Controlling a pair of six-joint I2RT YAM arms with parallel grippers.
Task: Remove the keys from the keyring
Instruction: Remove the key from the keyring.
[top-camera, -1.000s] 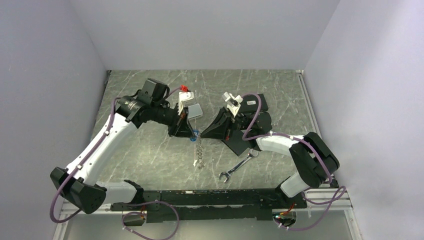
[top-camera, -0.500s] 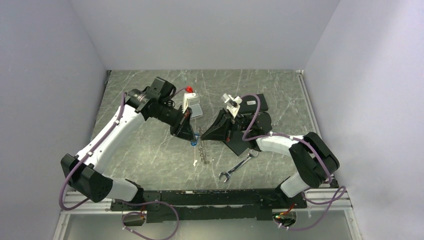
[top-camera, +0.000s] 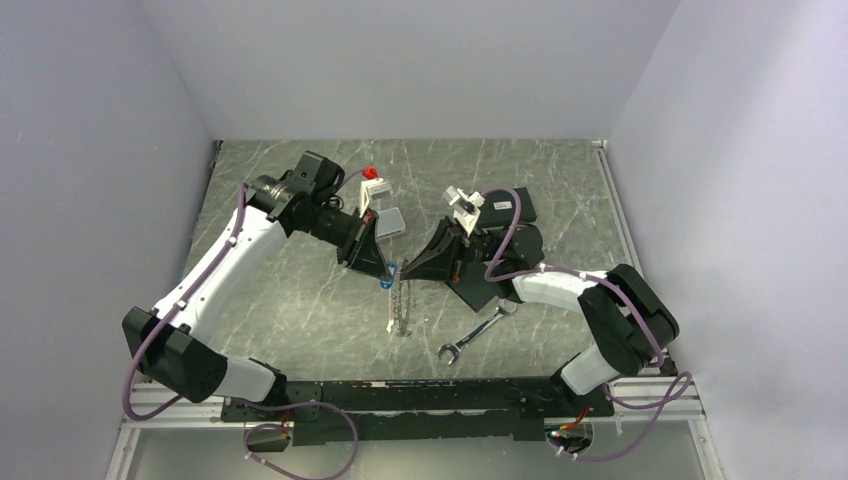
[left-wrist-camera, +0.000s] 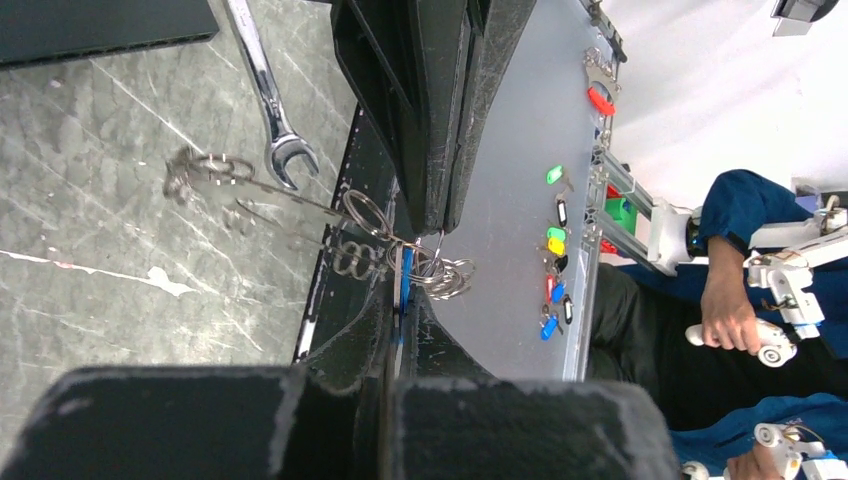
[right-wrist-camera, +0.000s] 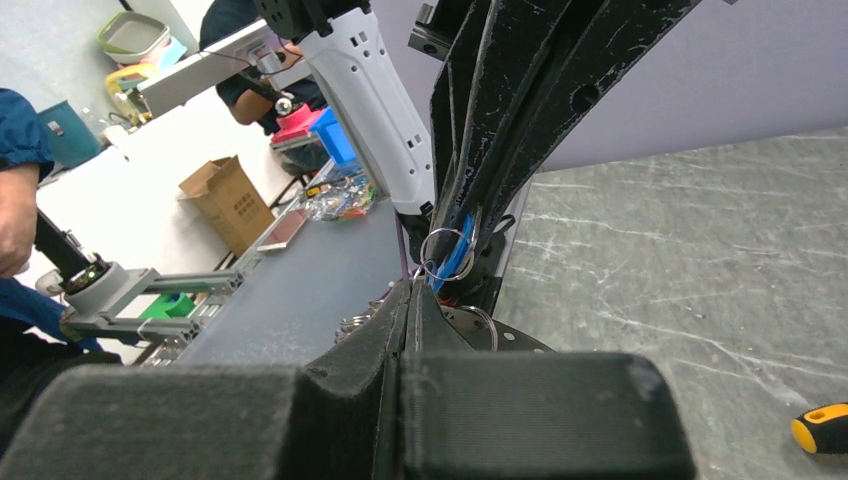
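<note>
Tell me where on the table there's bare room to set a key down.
Bare table lies front-left, between the left arm and the hanging keys, and along the back wall. The middle is crowded: left gripper and right gripper pinch the keys, wrench and black slab beside.

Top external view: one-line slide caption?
Left gripper and right gripper meet, both shut on the keyring; keys trail toward the table, wrench nearby.

Fingers (top-camera: 372, 257) pinch keyring (top-camera: 392, 269); keys (top-camera: 400, 308) dangle below.
</note>
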